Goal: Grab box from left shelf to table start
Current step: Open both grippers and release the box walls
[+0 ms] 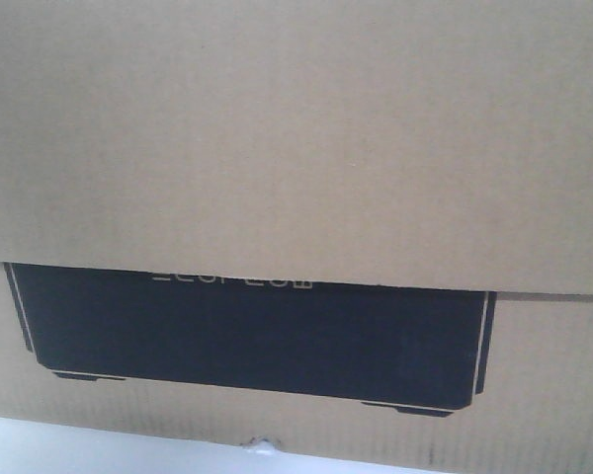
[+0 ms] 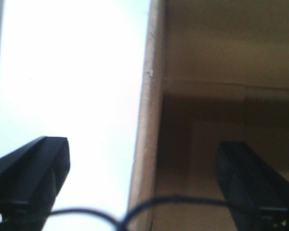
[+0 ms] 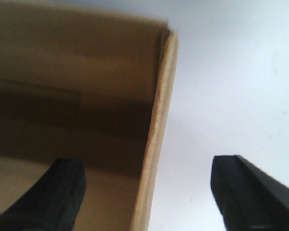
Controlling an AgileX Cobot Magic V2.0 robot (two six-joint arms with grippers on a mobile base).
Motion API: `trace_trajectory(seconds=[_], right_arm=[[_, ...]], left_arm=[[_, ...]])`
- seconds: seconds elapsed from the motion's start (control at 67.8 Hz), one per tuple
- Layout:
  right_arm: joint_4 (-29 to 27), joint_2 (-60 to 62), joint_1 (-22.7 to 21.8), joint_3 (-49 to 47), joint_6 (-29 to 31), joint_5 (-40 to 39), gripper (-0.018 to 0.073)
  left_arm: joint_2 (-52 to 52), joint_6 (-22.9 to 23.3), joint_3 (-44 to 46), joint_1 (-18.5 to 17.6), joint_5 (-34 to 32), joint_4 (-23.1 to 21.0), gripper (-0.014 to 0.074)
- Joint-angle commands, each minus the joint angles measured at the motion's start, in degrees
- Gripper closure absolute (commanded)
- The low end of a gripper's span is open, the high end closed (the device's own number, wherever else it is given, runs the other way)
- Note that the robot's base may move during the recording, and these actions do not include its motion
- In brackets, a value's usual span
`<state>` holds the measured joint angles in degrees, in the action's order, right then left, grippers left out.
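One big cardboard box (image 1: 296, 138) fills the front view, black printed rectangle (image 1: 252, 336) low on its face, white table (image 1: 79, 449) strip just below. Left gripper (image 2: 142, 183) spread wide, straddling a box wall w/ one finger inside, one outside; right gripper (image 3: 147, 187) likewise. Neither is clamped on the wall.

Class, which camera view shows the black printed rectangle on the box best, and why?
The exterior front-facing view: the black rectangle on the box shows there, its top hidden by a flap. Both wrist views show only a box wall edge between open fingers, no print.
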<state>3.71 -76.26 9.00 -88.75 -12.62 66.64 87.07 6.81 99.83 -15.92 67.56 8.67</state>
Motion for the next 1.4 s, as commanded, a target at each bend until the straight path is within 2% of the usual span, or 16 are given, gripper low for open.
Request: trace_trajectory(seconds=[0.0,0.103,0.221,0.295,0.324,0.354,0.531,0.767,0.973,1.106,1.224,1.386], right_arm=[[2.26,6.43,-0.03,-2.19,-0.02,-4.41,-0.0043],[3.69,10.99,-0.03,-2.19,-0.02,-4.66,0.0062],[5.21,16.27,-0.03,0.07,0.48,-5.69,0.0298],[5.27,19.95,-0.03,3.54,1.52,-7.29,0.0484],[5.27,21.42,-0.03,5.51,1.87,-8.23,0.0516],[5.27,22.85,-0.03,7.16,1.93,-8.89,0.0507],[6.10,33.34,-0.03,21.18,2.74,-15.56,0.0506],[7.30,49.66,-0.03,44.12,2.74,-28.17,0.0506],[7.30,62.69,-0.03,56.83,2.74,-33.75,0.0506],[7.30,68.76,-0.03,62.39,2.74,-35.67,0.0506],[7.30,70.73,-0.03,64.99,2.74,-36.18,0.0506],[7.30,70.63,-0.03,65.11,2.69,-37.10,0.0506]], left_arm=[[-6.79,-0.26,2.12,-0.23,-1.74,1.67,0.0174],[-12.56,-0.26,1.35,-0.23,-1.96,1.67,0.0317],[-18.43,-0.26,-1.96,-0.23,-3.51,1.67,0.0490],[-22.94,-0.26,-6.66,-0.23,-6.13,1.67,0.0616],[-24.90,-0.26,-9.07,-0.23,-7.58,1.67,0.0665],[-26.91,-0.26,-11.12,-0.23,-8.99,1.67,0.0701],[-37.89,-0.26,-27.02,-0.23,-21.24,1.52,0.0696],[-54.26,-0.26,-53.63,-0.23,-42.28,1.63,0.0696],[-65.41,-0.26,-71.94,-0.23,-54.84,0.78,0.0696],[-71.06,-0.26,-80.25,-0.23,-62.77,0.51,0.0696],[-73.67,-0.26,-83.92,-0.23,-68.24,0.40,0.0696],[-74.03,-0.26,-84.45,-0.23,-68.91,0.40,0.0696]])
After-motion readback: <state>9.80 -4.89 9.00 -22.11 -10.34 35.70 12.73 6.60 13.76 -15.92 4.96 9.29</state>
